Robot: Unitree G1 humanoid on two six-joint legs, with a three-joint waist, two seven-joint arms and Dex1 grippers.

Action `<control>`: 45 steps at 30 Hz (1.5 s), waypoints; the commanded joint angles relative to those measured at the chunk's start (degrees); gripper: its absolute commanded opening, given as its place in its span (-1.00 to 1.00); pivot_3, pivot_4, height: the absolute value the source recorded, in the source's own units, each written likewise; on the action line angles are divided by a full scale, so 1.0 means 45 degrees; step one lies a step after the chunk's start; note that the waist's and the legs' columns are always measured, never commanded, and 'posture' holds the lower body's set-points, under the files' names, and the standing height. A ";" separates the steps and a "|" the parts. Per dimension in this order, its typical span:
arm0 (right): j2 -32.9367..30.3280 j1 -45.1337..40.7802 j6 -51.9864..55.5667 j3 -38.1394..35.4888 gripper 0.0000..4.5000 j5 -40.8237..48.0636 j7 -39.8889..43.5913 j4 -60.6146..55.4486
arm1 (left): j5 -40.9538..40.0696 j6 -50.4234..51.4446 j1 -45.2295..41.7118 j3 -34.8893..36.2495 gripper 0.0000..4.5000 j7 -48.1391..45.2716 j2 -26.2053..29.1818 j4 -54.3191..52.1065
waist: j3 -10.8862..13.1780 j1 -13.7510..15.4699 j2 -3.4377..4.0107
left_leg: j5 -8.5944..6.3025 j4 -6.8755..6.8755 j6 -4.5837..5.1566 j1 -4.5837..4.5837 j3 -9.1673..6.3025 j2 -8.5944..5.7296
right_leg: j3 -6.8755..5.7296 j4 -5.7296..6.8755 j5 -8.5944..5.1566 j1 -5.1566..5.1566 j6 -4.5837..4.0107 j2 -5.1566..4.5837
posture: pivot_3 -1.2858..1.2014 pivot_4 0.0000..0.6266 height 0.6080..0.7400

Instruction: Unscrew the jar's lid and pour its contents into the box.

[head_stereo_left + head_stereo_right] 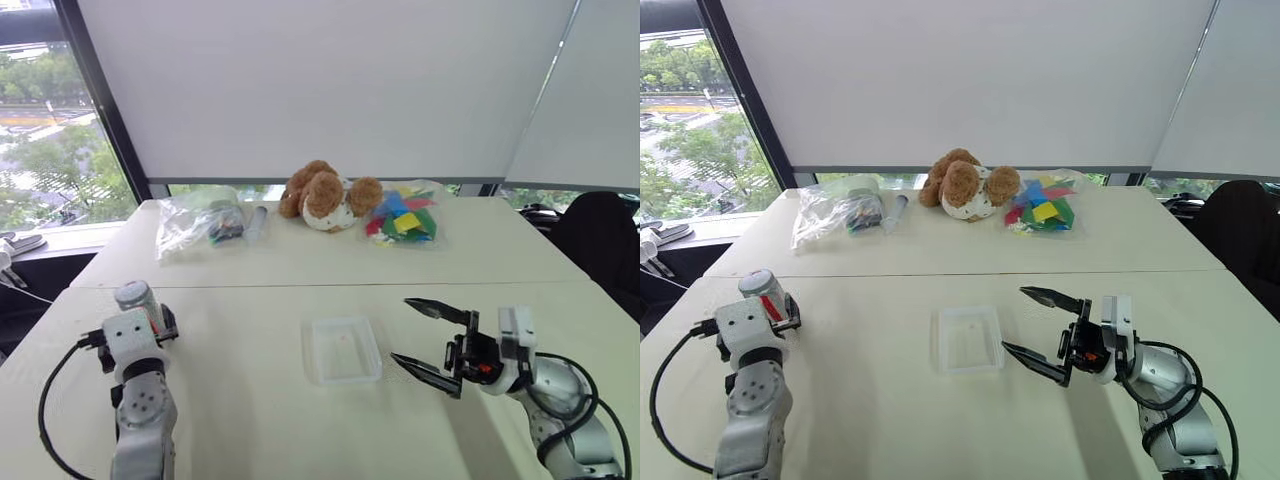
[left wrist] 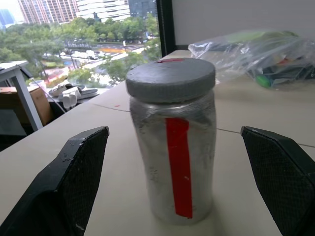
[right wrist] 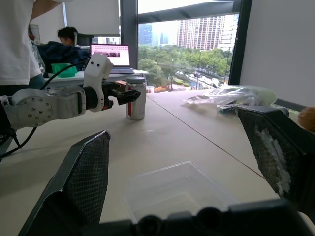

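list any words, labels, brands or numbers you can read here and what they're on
No text can be read anywhere in these views.
The jar: its red label is a plain strip with no lettering to make out.
The lid: plain grey, no marking.
The box: clear, nothing printed.
The laptop screen behind the table: lit pink, content too small to read.
The clear plastic bags: contents too blurred for any print.

Head pair looks down over the worktop [image 1: 300,270]; each wrist view sights between its jaws, both sharing the jar [image 2: 172,142]
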 commanded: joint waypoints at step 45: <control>-0.0563 -0.0427 0.2666 -0.0576 1.00 0.0485 -0.2568 -0.2913 | -0.4507 -0.3204 -0.1977 0.0684 -0.04 -0.5313 0.2669 0.2989 | 0.0001 0.0002 -0.0002 | 0.0005 0.0021 -0.0009 -0.0002 -0.0009 0.0004 | 0.0000 0.0088 0.0007 -0.0032 0.0012 0.0003 | 0.03 -0.52 1.00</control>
